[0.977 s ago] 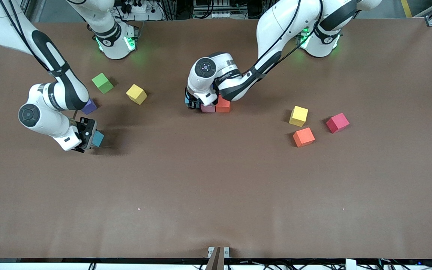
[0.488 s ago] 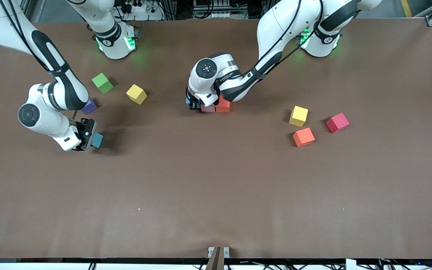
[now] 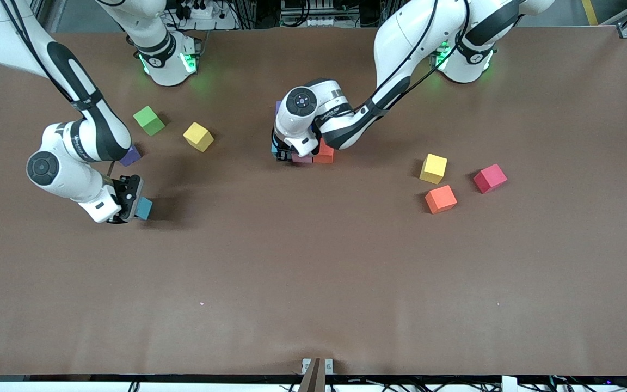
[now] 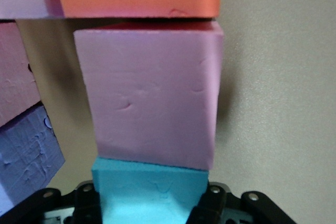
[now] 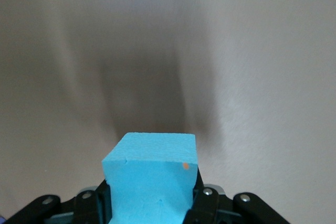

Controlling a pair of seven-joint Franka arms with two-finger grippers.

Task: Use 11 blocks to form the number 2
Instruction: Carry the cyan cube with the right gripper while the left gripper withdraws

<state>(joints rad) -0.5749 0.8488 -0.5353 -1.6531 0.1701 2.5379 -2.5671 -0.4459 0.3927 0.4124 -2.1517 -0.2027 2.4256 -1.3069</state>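
My right gripper (image 3: 135,204) is shut on a blue block (image 3: 144,208) low over the table at the right arm's end; the right wrist view shows that block (image 5: 152,182) between the fingers. My left gripper (image 3: 281,154) is shut on another blue block (image 4: 149,192), pressed against a pink block (image 4: 152,98) in the cluster at mid-table. An orange-red block (image 3: 323,153) adjoins the pink block (image 3: 301,158). More pink and purple blocks show beside them in the left wrist view. A purple block (image 3: 130,156) lies half hidden under the right arm. An orange block (image 3: 441,198) and a red block (image 3: 490,178) lie loose.
A green cube (image 3: 148,120) and a yellow cube (image 3: 198,136) lie toward the right arm's base. Another yellow cube (image 3: 433,168) sits beside the loose orange and red blocks. The brown table (image 3: 313,283) stretches wide toward the front camera.
The right gripper has shut on the blue block and shifted slightly toward the front camera. The left hand has edged a little along the cluster, still gripping its blue block.
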